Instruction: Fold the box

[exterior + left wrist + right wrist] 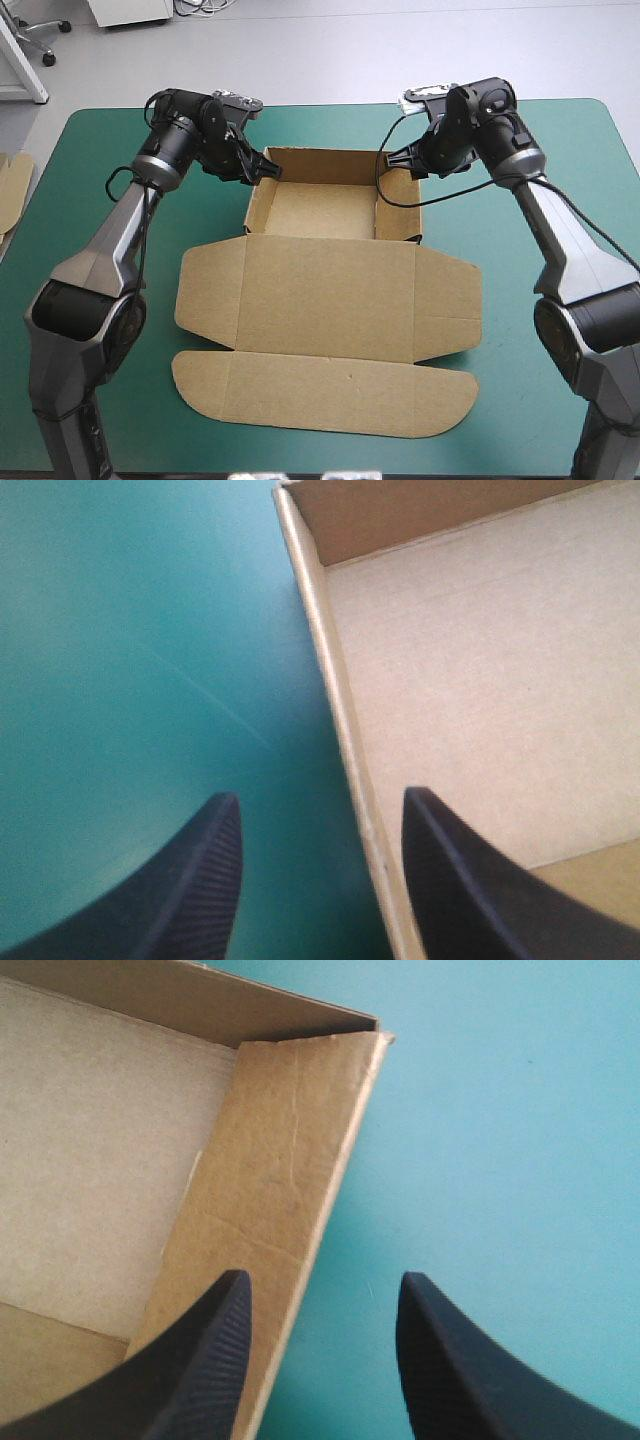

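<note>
Box [330, 290] is located mid-tabletop [560, 180], tray formed, lid lying flat. The fingers of the left gripper [320, 802] and right gripper [322, 1282] are held apart, astride the side walls. If closed unevenly, a wall could be buckled or the tray skewed.

Brown box [330, 290] as open tray, walls raised, lid flat on teal-green cover, mid-table

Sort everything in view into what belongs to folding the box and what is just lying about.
Belongs to the job: the box, tray walls up, lid flat; the left gripper and right gripper, both open, each astride a side wall.
Just lying about: spare brown board beside the table's left edge.
</note>
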You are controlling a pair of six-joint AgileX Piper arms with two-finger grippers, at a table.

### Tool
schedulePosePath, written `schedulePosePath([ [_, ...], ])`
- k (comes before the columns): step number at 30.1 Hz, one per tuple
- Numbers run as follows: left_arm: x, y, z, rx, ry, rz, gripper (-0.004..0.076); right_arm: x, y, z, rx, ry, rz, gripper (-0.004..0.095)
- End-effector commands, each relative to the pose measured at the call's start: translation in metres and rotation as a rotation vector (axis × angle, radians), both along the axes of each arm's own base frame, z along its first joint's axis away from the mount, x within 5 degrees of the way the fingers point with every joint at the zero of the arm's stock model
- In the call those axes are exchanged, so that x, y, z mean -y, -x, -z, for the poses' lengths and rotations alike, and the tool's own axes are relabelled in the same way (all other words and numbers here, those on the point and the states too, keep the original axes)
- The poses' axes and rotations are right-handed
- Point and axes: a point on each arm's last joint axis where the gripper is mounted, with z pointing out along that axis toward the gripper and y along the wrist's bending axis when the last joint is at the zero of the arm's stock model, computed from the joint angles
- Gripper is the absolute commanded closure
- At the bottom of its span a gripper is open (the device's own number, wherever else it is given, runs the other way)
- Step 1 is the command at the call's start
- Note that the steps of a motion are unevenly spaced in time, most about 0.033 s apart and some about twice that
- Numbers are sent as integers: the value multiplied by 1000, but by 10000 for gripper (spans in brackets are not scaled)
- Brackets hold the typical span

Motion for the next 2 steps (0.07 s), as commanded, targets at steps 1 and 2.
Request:
schedulePosePath([
  [1, -14, 34, -60, 180, 42, -2, 362, 19, 34, -49, 156, 6, -1, 478],
  [2, -17, 41, -67, 212, 47, -3, 362, 22, 42, -55, 184, 0, -1, 478],
])
